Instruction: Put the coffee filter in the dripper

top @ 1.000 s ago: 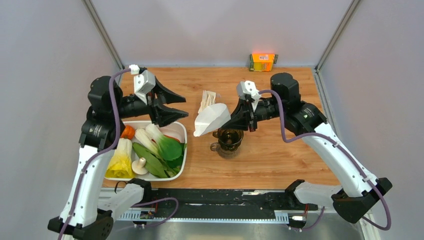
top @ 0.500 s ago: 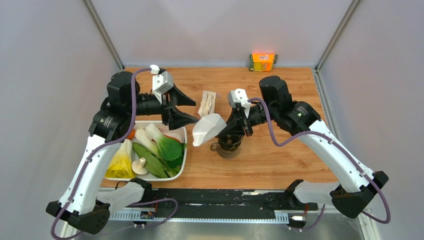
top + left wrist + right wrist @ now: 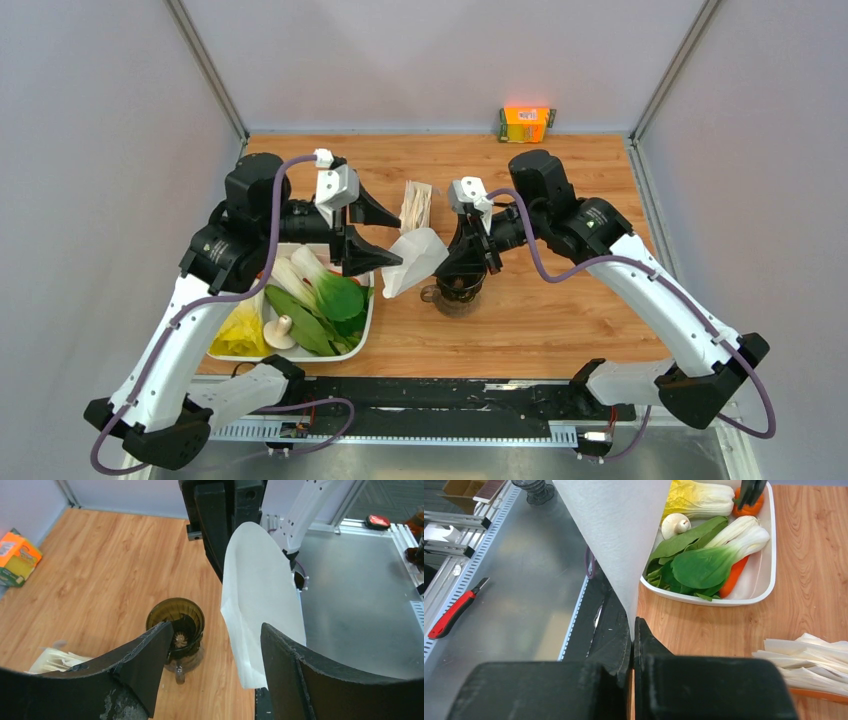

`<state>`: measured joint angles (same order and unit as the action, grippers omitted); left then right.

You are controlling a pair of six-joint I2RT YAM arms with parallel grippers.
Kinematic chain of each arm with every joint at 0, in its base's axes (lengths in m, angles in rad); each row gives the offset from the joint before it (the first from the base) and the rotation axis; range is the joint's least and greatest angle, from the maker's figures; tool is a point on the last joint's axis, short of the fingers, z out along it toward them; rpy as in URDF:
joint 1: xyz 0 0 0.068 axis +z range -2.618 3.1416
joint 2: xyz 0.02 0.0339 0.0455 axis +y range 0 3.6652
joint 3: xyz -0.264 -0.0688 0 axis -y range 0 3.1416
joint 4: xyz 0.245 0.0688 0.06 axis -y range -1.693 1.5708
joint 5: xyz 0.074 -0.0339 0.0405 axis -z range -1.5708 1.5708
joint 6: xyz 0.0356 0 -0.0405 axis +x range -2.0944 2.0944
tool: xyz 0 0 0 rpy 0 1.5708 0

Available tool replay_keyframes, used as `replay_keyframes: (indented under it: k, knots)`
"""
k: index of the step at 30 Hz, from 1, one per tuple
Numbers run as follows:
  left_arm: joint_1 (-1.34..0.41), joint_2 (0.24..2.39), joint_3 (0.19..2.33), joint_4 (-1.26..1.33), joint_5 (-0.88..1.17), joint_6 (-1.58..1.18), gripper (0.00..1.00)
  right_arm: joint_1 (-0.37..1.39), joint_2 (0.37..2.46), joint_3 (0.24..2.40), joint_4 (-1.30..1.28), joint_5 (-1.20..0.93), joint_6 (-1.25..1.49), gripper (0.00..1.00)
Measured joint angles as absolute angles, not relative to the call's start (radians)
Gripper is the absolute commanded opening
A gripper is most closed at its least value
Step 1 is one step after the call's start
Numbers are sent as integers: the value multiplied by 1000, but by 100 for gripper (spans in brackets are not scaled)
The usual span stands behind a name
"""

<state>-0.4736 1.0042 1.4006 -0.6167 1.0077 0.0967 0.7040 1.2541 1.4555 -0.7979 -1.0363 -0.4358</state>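
My right gripper (image 3: 452, 258) is shut on the pointed end of the white paper coffee filter (image 3: 412, 260) and holds it in the air, left of and above the dark brown dripper (image 3: 457, 283). The filter fills the upper middle of the right wrist view (image 3: 616, 535), pinched between the jaws of the right gripper (image 3: 632, 630). My left gripper (image 3: 385, 232) is open, its jaws either side of the filter's wide edge. In the left wrist view the filter (image 3: 260, 600) hangs between the fingers of the left gripper (image 3: 215, 645), with the dripper (image 3: 176, 625) on the wood below.
A white tray (image 3: 366, 268) of bok choy, carrot and mushroom sits at the left. The packet of cream filters (image 3: 414, 203) lies behind the dripper. An orange box (image 3: 526, 123) stands at the back edge. A red-handled tool (image 3: 454, 609) lies on the metal bench.
My left arm has swung right and forward, bringing its open jaws around the filter's wide edge. My right gripper has shifted left and lowered the filter slightly towards the dripper.
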Motion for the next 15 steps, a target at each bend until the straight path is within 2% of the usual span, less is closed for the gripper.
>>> replay_keyframes:
  k: [2,4,6,7,8,9,11,14,15]
  knots:
    - [-500,1024,1411,-656,977,136,75,705,1268,1466,-799,-1042,-427,0]
    - [-515,1044,1416,-683,943,165,68,707,1280,1475,-801,-1047,-419,1]
    - [-531,1058,1416,-705,912,184,52,709,1289,1483,-804,-1050,-412,3]
    - [-540,1064,1416,-715,902,190,36,710,1292,1486,-804,-1050,-408,7]
    - [-550,1070,1416,-722,899,195,23,711,1296,1488,-805,-1050,-405,19]
    - [-556,1073,1416,-725,898,186,6,712,1300,1494,-807,-1050,-398,28]
    - [-564,1077,1411,-715,900,151,1,713,1310,1510,-811,-1039,-388,55]
    - [-561,1072,1371,-658,900,48,0,712,1314,1532,-812,-985,-390,88]
    - [-550,1068,1348,-627,904,-5,0,710,1312,1537,-812,-961,-395,95]
